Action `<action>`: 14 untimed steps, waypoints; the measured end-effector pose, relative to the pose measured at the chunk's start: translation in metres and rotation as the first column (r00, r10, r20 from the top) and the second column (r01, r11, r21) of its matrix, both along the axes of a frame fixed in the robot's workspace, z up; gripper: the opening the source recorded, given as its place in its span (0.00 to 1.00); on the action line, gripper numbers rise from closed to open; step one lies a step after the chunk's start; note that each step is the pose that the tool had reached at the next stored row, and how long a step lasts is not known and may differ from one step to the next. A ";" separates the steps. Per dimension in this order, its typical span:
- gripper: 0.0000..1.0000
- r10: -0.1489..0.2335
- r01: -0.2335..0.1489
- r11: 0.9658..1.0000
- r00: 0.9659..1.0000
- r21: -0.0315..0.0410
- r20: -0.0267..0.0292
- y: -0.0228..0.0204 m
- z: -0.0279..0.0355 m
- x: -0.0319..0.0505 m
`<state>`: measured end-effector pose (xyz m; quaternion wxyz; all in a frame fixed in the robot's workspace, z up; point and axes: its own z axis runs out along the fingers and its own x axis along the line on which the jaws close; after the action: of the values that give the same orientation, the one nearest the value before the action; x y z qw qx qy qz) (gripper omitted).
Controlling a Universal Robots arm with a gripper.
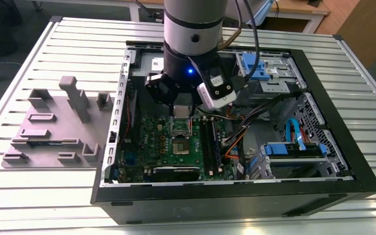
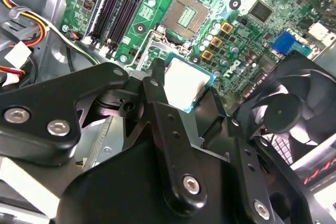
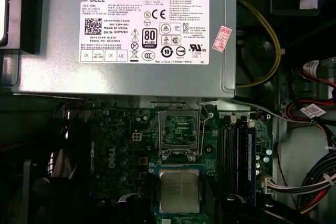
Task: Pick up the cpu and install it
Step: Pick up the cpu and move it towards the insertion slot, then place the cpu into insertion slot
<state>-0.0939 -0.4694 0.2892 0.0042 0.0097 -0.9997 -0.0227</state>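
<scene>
The cpu (image 2: 185, 83), a flat square chip with a pale silver top and a greenish rim, hangs above the green motherboard (image 2: 252, 30) inside the open computer case (image 1: 344, 181). My gripper (image 2: 188, 90) is shut on it, with one black finger (image 2: 156, 80) on each side. In the first wrist view the cpu (image 3: 179, 189) sits just short of the open socket (image 3: 179, 129) with its metal frame. The exterior view shows the gripper (image 1: 182, 111) above the board, a little short of the socket (image 1: 180, 146). The socket (image 2: 188, 6) is empty.
A large grey power supply box (image 3: 131, 72) with a white label borders the socket. Memory slots (image 2: 118, 3) run beside it. A black fan (image 2: 291, 111) and loose cables (image 3: 315, 108) lie close by. A grey parts fixture (image 1: 57, 125) stands outside the case on the exterior view's left.
</scene>
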 end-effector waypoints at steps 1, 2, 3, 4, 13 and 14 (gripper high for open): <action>0.47 0.000 0.000 1.000 1.000 0.000 0.000 -0.0001 -0.0010 0.0000; 0.47 0.000 0.000 1.000 1.000 0.000 0.000 -0.0002 -0.0017 0.0000; 0.47 0.000 0.000 1.000 1.000 0.000 0.000 -0.0002 -0.0017 0.0000; 0.47 0.000 0.000 1.000 1.000 0.000 0.000 -0.0002 -0.0018 0.0000; 0.47 0.000 0.000 1.000 1.000 0.000 0.000 -0.0002 -0.0130 0.0000; 0.47 0.000 0.000 1.000 1.000 0.000 0.000 -0.0002 -0.0131 0.0000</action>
<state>-0.0939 -0.4696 0.2761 0.0042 0.0097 -0.9997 -0.0227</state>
